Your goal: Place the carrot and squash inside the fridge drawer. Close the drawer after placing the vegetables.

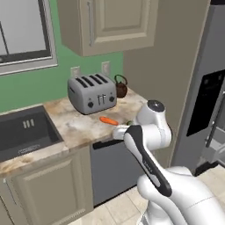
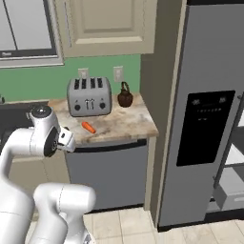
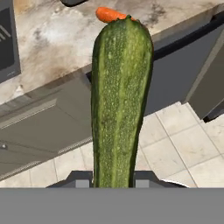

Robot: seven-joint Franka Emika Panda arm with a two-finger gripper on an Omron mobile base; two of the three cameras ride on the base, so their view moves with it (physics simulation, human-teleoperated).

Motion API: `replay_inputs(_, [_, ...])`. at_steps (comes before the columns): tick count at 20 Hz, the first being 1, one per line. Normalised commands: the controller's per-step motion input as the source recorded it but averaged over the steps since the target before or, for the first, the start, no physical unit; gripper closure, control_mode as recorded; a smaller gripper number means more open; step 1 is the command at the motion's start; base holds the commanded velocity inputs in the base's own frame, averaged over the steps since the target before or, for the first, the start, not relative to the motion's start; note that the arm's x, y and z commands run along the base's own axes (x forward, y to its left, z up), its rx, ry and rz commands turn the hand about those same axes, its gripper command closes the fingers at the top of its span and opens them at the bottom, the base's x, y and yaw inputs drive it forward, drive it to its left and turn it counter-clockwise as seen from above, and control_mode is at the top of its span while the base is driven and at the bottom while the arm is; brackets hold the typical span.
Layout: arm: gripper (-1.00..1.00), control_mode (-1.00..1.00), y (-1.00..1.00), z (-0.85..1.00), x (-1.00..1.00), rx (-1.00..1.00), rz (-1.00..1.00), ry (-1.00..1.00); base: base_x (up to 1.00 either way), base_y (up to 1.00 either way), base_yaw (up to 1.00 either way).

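The squash (image 3: 120,100), dark green with pale mottling, stands lengthwise up the hand view, and my gripper (image 3: 113,180) is shut on its lower end, one dark finger (image 3: 80,179) on each side. I hold it in the air off the counter's front edge, above the floor tiles. A sliver of the squash (image 1: 128,122) peeks past my wrist in the left base view. The orange carrot (image 1: 108,120) (image 2: 88,127) (image 3: 110,14) lies on the marble counter in front of the toaster. The light-grey fridge drawer (image 2: 232,190) sits low in the open fridge at far right.
A silver toaster (image 1: 91,93) and a dark kettle (image 1: 121,86) stand at the back of the counter (image 1: 79,127). The sink (image 1: 22,132) is to the left and a dishwasher front (image 2: 107,176) is below. The grey fridge door (image 2: 205,119) stands at right.
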Motion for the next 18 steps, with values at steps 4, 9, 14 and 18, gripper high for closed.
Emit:
replay_inputs(4, [1.00, 1.00, 0.00, 0.00, 0.00, 0.00, 0.00, 0.00, 0.00, -0.56, -0.28])
replay_inputs(9, [1.00, 1.00, 0.00, 0.00, 0.00, 0.00, 0.00, 0.00, 0.19, -0.84, -0.17])
replay_inputs(14, [1.00, 1.00, 0.00, 0.00, 0.00, 0.00, 0.00, 0.00, 0.02, -0.93, -0.14])
replay_inputs(18, [1.00, 1.00, 0.00, 0.00, 0.00, 0.00, 0.00, 0.00, 0.04, -0.82, -0.17])
